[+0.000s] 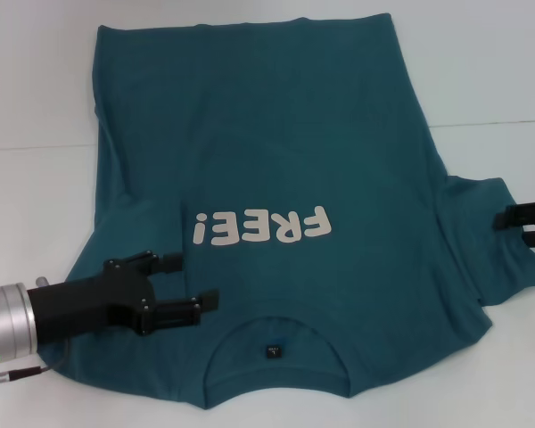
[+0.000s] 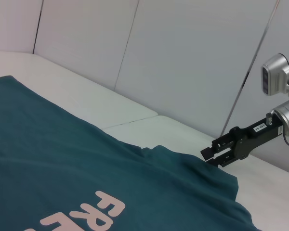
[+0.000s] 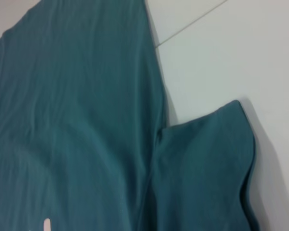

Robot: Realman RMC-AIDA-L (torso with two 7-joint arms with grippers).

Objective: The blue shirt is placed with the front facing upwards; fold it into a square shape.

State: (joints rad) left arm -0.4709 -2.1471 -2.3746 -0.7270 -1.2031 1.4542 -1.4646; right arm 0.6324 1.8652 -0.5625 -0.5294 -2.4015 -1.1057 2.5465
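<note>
White table (image 1: pixel 499 80) is covered by the blue shirt (image 1: pixel 276 152), print upward. Left tool (image 1: pixel 192 285), fingers apart, is held over its shoulder; right tool (image 1: pixel 508 218), fingers apart, at the sleeve.

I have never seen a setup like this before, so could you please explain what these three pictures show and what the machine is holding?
This is a two-armed robot. One picture comes from a camera on its head, looking down; the other two come from cameras on its wrists. On the white table lies the blue shirt, front up, print readable, collar nearest the robot. The left gripper is open above the shirt's shoulder near the collar and holds nothing. The right gripper is at the outer edge of the opposite sleeve; the left wrist picture shows it there too. It has not gripped the cloth yet. The right wrist picture shows only that sleeve and the shirt's side.
</note>
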